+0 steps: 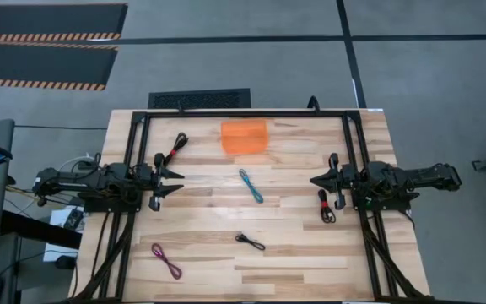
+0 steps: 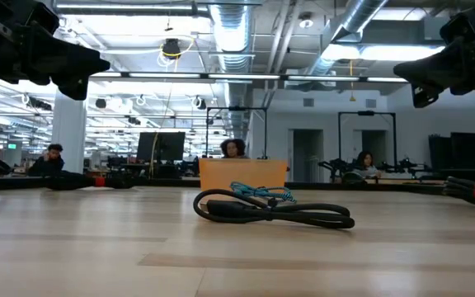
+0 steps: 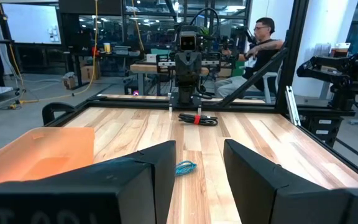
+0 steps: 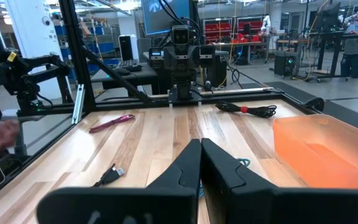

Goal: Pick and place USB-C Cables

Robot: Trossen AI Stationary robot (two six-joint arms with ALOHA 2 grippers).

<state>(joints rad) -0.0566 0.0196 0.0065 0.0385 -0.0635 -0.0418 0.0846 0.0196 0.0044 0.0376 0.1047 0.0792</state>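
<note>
Since none of the five cables lies in the orange tray (image 1: 244, 136) yet, the job looks unstarted, and both arms wait at the table's side edges, clear of everything. The left gripper (image 1: 172, 181) is well out to the tray's left, its fingers spread apart and holding nothing. The right gripper (image 1: 318, 181) is well out to the tray's right, its fingers pressed together and empty.

The cables are scattered around the tray, presumably so each can be picked up alone. The teal cable (image 1: 251, 186), thin and braided-looking, is nearest, just in front of the tray. One red-and-black cable (image 1: 176, 147) lies beside the tray's left end; the other (image 1: 325, 207) is off to the right, close under the right gripper, though whether they touch is hard to judge. The black cable (image 1: 250, 241) and the purple cable (image 1: 166, 260) are farthest from it.

The tray is a shallow rectangle, seemingly translucent plastic; the table (image 1: 294, 262) is pale planked wood.
</note>
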